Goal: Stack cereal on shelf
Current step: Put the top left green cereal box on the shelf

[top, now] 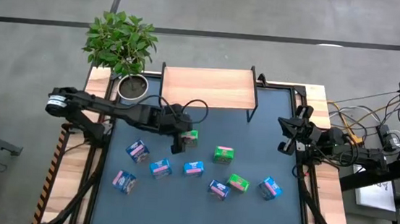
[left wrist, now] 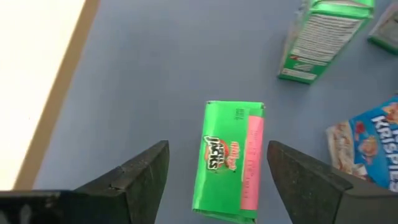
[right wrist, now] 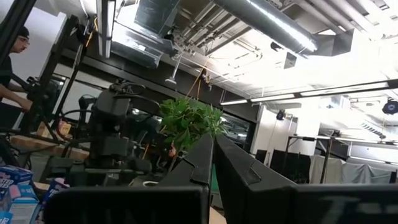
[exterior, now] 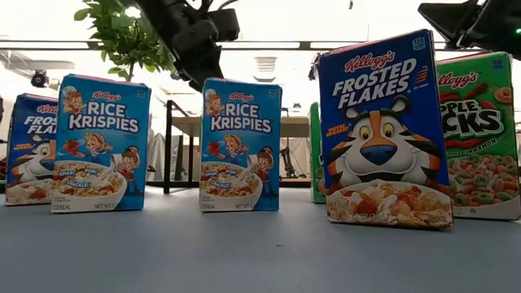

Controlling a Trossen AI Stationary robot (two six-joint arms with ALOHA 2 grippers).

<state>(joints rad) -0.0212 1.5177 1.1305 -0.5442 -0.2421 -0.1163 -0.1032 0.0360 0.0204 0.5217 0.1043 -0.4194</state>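
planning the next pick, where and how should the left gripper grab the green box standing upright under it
Judging from the left wrist view, come straight down and pinch the green box across its two long side edges. It stands upright, narrow top face up, and the open left gripper already straddles it, with bare tabletop on both sides for the fingers.

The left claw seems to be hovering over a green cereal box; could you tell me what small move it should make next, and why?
Probably lower straight down and close. In the left wrist view the left claw is open, its fingers either side of the green Apple Jacks box, not yet touching. The shelf holds no boxes, and the right claw waits at the table's right edge.
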